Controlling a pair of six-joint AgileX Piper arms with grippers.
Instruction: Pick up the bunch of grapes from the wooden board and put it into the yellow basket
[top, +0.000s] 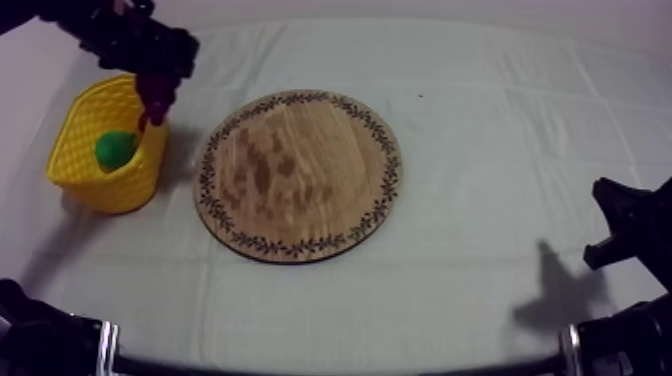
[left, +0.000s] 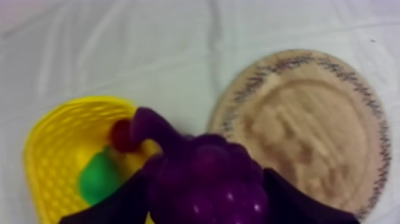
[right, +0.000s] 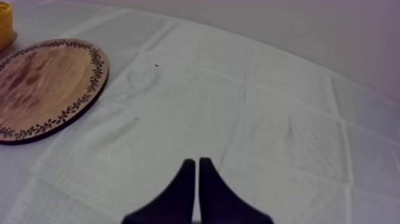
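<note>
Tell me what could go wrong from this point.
1. The grapes, held in the left gripper, hang near the basket's rim; released here, they might hit it and drop onto the cloth.
2. Lowering here could push that rim and tip the basket.
3. The pear and small red fruit already inside may leave the grapes sitting high.

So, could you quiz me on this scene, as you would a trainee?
1. True or false: fruit lies on the round wooden board with the patterned rim.
2. The left gripper holds: A) a banana B) the purple bunch of grapes C) nothing.
3. What colours are the two fruits in the yellow lattice basket?
Key: 1 false; 2 B; 3 a green fruit and a small red fruit.
</note>
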